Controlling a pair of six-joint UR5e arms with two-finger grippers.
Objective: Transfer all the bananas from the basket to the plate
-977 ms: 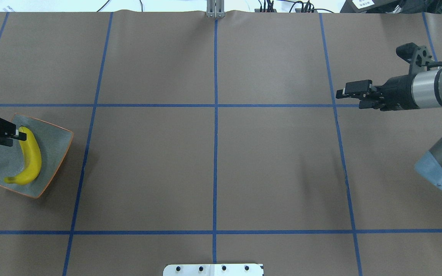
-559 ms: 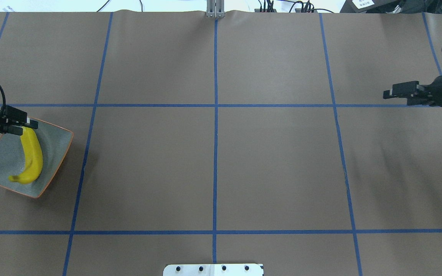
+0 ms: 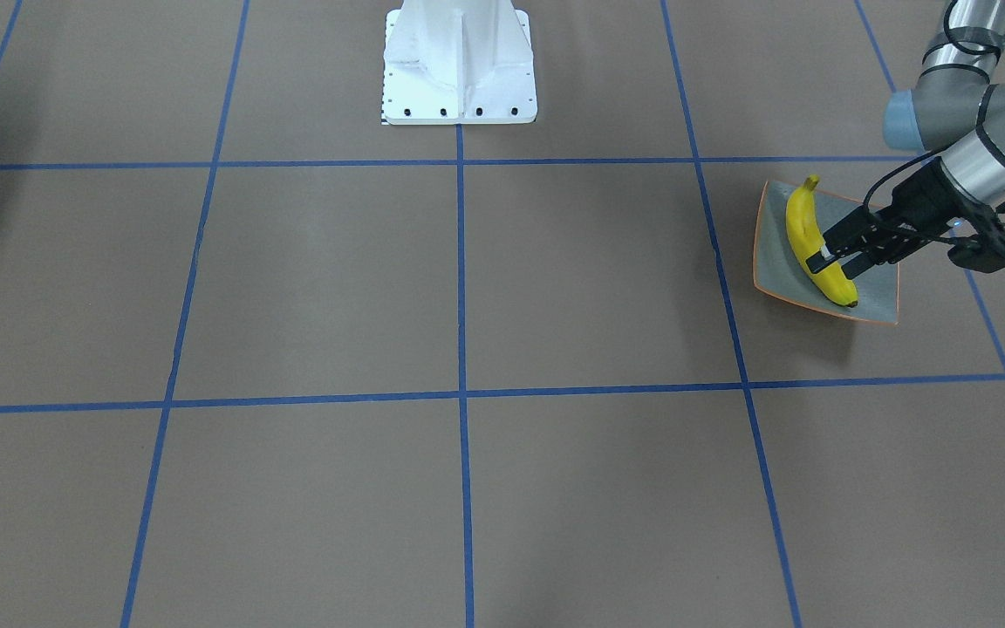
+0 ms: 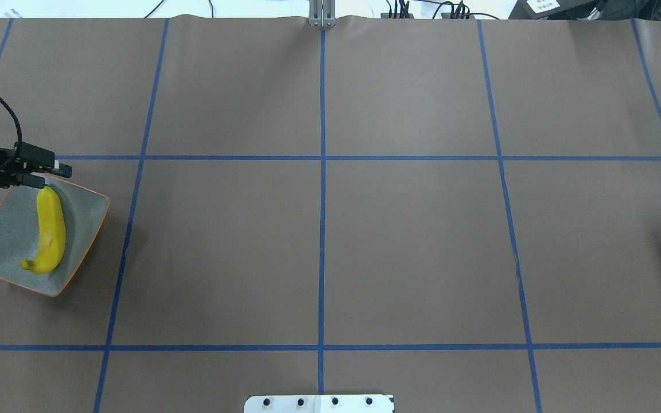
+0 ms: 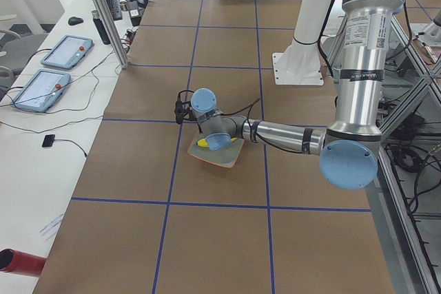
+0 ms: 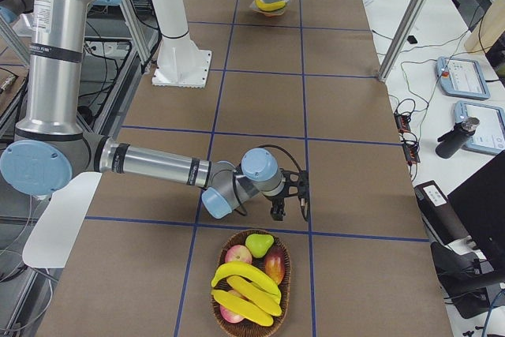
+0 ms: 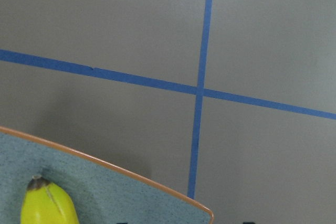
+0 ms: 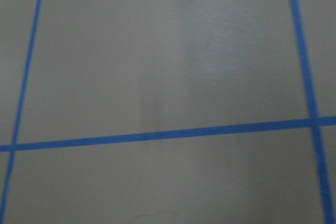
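Note:
One yellow banana (image 4: 50, 229) lies on the square grey-green plate (image 4: 84, 212) at the table's left end. It also shows in the front view (image 3: 803, 227) on the plate (image 3: 770, 255). My left gripper (image 4: 55, 176) is open and empty, just above the plate's far corner; it also shows in the front view (image 3: 830, 262). The left wrist view shows the banana's tip (image 7: 47, 205) and the plate's rim (image 7: 105, 169). Three more bananas (image 6: 245, 275) lie in the woven basket (image 6: 282, 290) at the right end. My right gripper (image 6: 288, 207) hangs just before the basket; it is open.
Apples and a pear (image 6: 259, 244) share the basket. The white robot pedestal (image 3: 459, 61) stands at the table's robot-side edge. Blue tape lines grid the brown table (image 4: 319, 229). Tablets (image 5: 65, 51) and cables lie on a side bench.
My left gripper has let go of the banana and drawn away towards the plate's far corner. The right arm has swung out of the overhead view to the right.

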